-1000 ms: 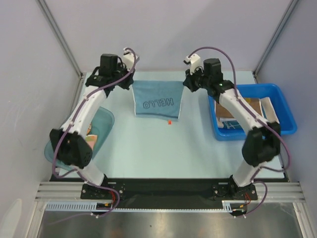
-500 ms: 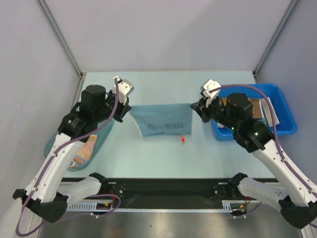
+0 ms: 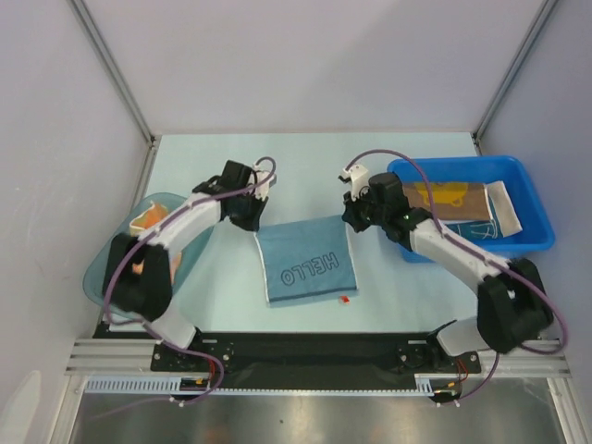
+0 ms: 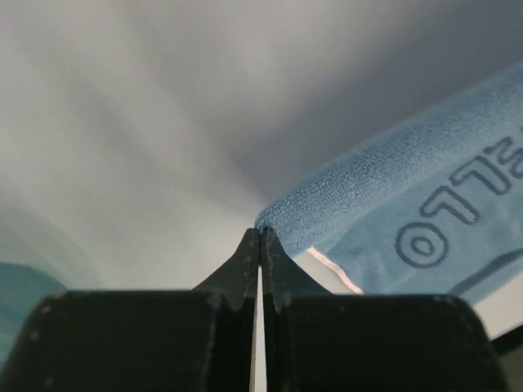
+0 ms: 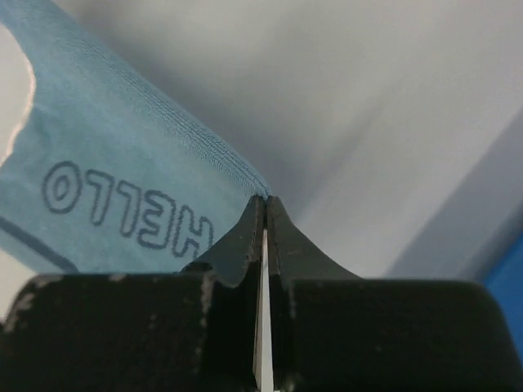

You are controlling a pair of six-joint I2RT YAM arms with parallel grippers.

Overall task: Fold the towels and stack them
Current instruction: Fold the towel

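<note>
Left wrist: towel (image 4: pixel 409 204) corner in left tool (image 4: pixel 260 238)

Your towel (image 4: pixel 409 204) is soft cloth. In the left wrist view it shows a fuzzy, matt nap close up. In the right wrist view you can see fine ribbed lines along its edge and flat, dark printed letters. The left gripper (image 4: pixel 260 238) and right gripper (image 5: pixel 265 202) look like smooth, matt black plastic. The table (image 3: pixel 305 171) is pale, smooth and matt. The bin (image 3: pixel 541 236) is shiny blue plastic, and the tub (image 3: pixel 97 273) is see-through teal plastic. The front rail (image 3: pixel 111 353) is bare brushed metal. The arm shells (image 3: pixel 444 248) are smooth white plastic.
</note>
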